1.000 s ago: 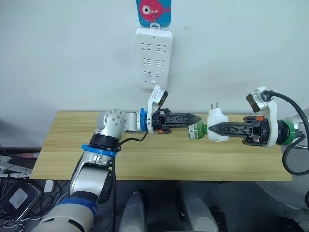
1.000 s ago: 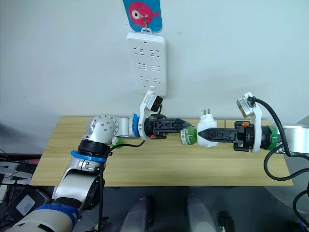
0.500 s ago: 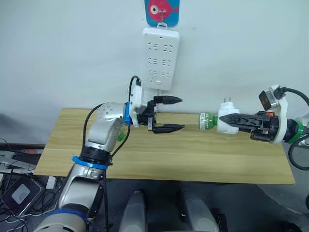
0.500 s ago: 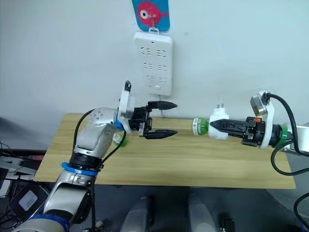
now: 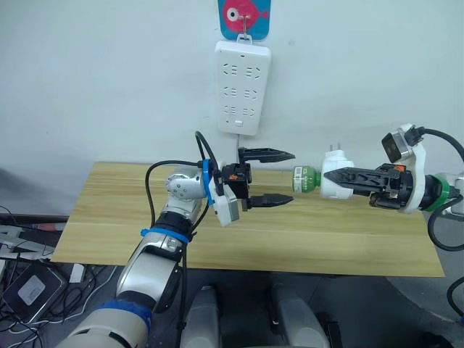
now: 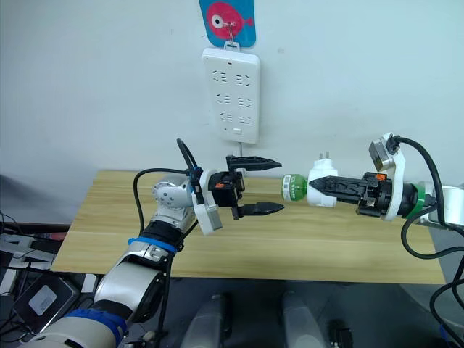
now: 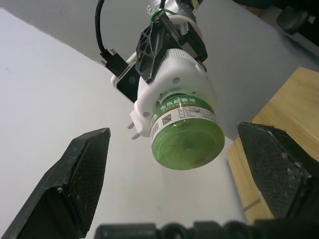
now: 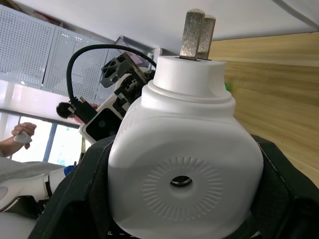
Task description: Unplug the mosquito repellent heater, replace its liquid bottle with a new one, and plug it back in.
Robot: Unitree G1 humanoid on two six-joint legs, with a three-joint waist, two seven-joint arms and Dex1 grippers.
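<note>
The mosquito repellent heater (image 5: pixel 336 178) is a small white unit held in the air over the table, its two prongs (image 8: pixel 197 31) pointing up. My right gripper (image 5: pixel 341 177) is shut on it from the right. A green liquid bottle (image 5: pixel 306 178) sticks out of the heater toward my left gripper (image 5: pixel 291 176). That gripper is open, one finger above and one below, with its tips about level with the bottle's base and not touching it. In the left wrist view the bottle (image 7: pixel 187 137) hangs between the two spread fingers (image 7: pixel 84 172).
A long white power strip (image 5: pixel 243 85) hangs on the wall above the table's back edge, under a blue fish hook (image 5: pixel 244 14). The wooden table (image 5: pixel 109 217) lies below both arms. Cables and boxes lie on the floor at the left (image 5: pixel 25 286).
A second ago my left gripper was at the bottle's base. It then drew back left. It now reaches toward the bottle again, open, as the heater comes slightly left.
</note>
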